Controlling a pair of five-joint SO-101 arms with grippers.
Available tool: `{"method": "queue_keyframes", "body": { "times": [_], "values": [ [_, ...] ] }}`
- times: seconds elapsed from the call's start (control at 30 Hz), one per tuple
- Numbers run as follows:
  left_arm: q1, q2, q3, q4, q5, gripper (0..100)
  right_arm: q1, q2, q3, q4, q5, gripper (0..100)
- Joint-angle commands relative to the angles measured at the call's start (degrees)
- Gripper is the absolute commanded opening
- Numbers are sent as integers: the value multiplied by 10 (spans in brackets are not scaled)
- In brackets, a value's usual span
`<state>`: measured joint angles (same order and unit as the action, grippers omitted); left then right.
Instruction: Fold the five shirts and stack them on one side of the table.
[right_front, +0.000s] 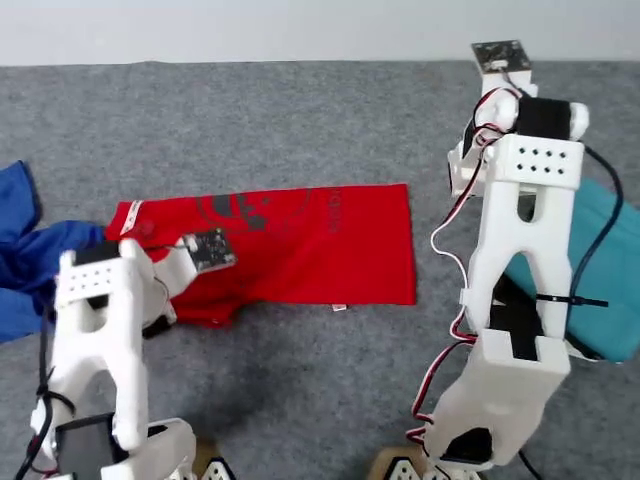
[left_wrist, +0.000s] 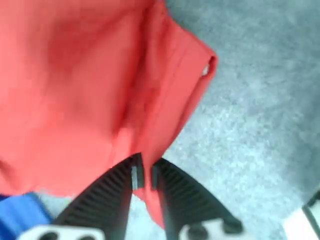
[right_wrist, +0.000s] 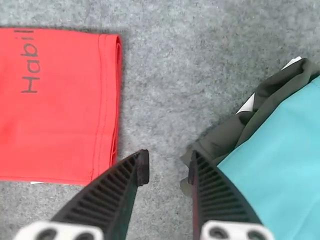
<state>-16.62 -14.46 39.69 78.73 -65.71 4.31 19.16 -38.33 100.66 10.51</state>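
- At the far left, blue cloth (right_front: 30, 260) is lying bunched at the edge of the grey table (right_front: 300, 120). The high view is showing much of the heap, while the left wrist view is catching just a corner of it. I cannot tell whether it is one shirt or more.
- The left gripper (left_wrist: 146, 169) is pinching the red shirt (right_front: 300, 245) at its rumpled left end. The left wrist view is showing the dark jaws drawn almost together with a fold of red cloth running between them. In the high view the left arm (right_front: 100, 330) is covering that grip.
- The red shirt is lying across the middle of the table as a flat band with dark print, its right edge straight.
- The right gripper (right_wrist: 167, 169) is hanging with its jaws apart and holding nothing. It is sitting over bare grey surface, between the red shirt's hemmed right edge and a dark shirt (right_wrist: 225, 135).
- The dark shirt is lying beneath a teal shirt (right_wrist: 280, 165), its crumpled edge poking out toward the red one, as the right wrist view is showing. In the high view the right arm (right_front: 520, 280) is standing in front of this pile and leaving mostly teal in sight.
- Counting by colour: one red shirt, one dark, one teal and the blue heap, with two arms and two grippers.
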Motion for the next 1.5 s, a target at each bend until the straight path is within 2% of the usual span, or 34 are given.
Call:
{"method": "queue_keyframes", "body": {
  "times": [0.0,0.1,0.27,0.53,0.9,1.0,1.23,1.47],
  "values": [
    [4,-8,-76,40,5,5,5,-36,-5,23,-3,143],
    [7,-4,-105,35,5,6,5,-36,-5,23,-3,143],
    [37,-2,-104,-17,5,6,4,-37,-5,23,-3,143],
    [62,-2,-31,-164,5,8,3,-52,-2,24,-4,143],
    [61,-2,45,-304,5,9,7,-64,-2,24,-3,143],
    [61,-2,55,-315,5,13,7,-64,-2,24,-3,143],
    [59,-2,55,-315,23,147,7,-64,-2,24,-3,143],
    [59,0,54,-316,27,154,7,-65,-2,24,-3,143]
  ]
}}
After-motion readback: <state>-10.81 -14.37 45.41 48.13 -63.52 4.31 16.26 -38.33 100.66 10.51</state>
